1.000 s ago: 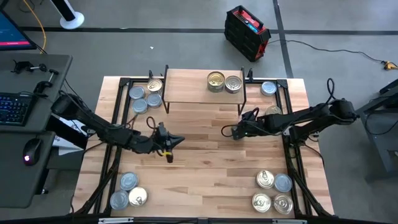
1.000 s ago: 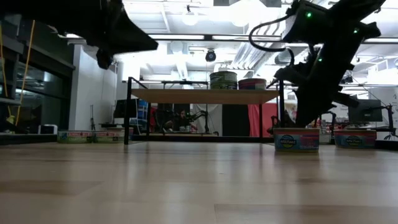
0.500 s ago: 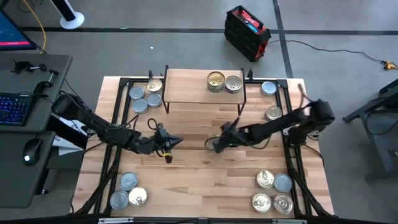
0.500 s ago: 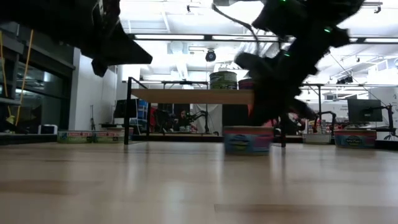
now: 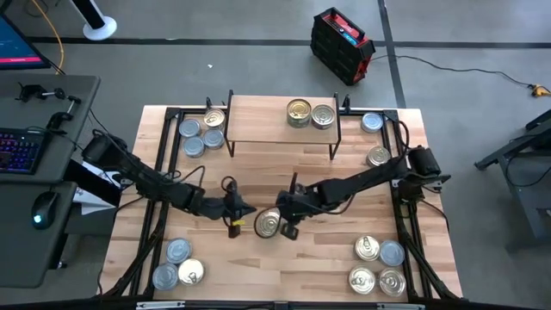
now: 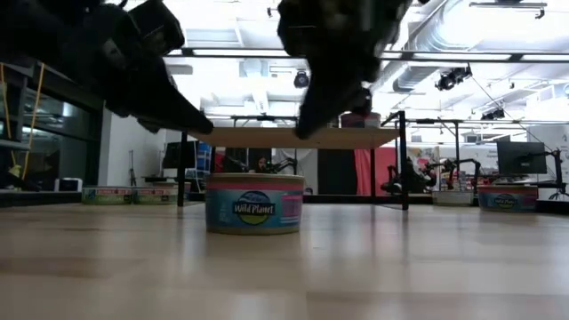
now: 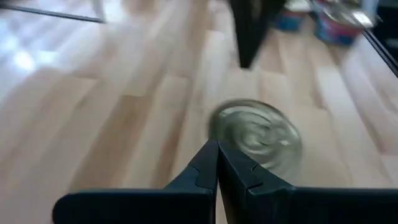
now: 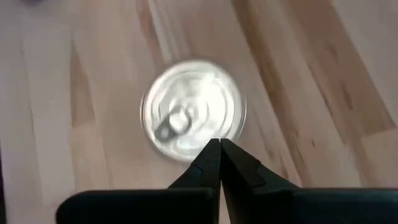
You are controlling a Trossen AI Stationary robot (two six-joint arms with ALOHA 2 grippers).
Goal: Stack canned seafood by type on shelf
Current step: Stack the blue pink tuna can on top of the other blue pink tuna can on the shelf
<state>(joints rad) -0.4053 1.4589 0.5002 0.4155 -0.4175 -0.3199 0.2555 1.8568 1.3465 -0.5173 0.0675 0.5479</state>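
One tin of the canned seafood (image 5: 268, 224) stands upright on its base mid-table, silver lid up (image 8: 193, 118), with a labelled side (image 6: 254, 203). My left gripper (image 5: 250, 212) is shut, its tip just left of the tin (image 7: 256, 134). My right gripper (image 5: 285, 226) is shut at the tin's right side. In the low view both tips, left (image 6: 207, 130) and right (image 6: 302, 133), stand above the lid, apart from it. The shelf (image 5: 258, 120) at the far side carries two tins (image 5: 310, 114) at its right end.
Other tins stand in groups: far left beside the shelf (image 5: 200, 133), near left corner (image 5: 176, 267), near right corner (image 5: 379, 263) and two at the far right (image 5: 374, 138). Black frame rails (image 5: 403, 215) run along both table sides.
My right gripper has swept from beside the shelf's right leg toward the table's middle and near side, rolling its wrist. The tin has slid with it along the table, staying upright. My left gripper has sunk a little and tipped down toward the tin.
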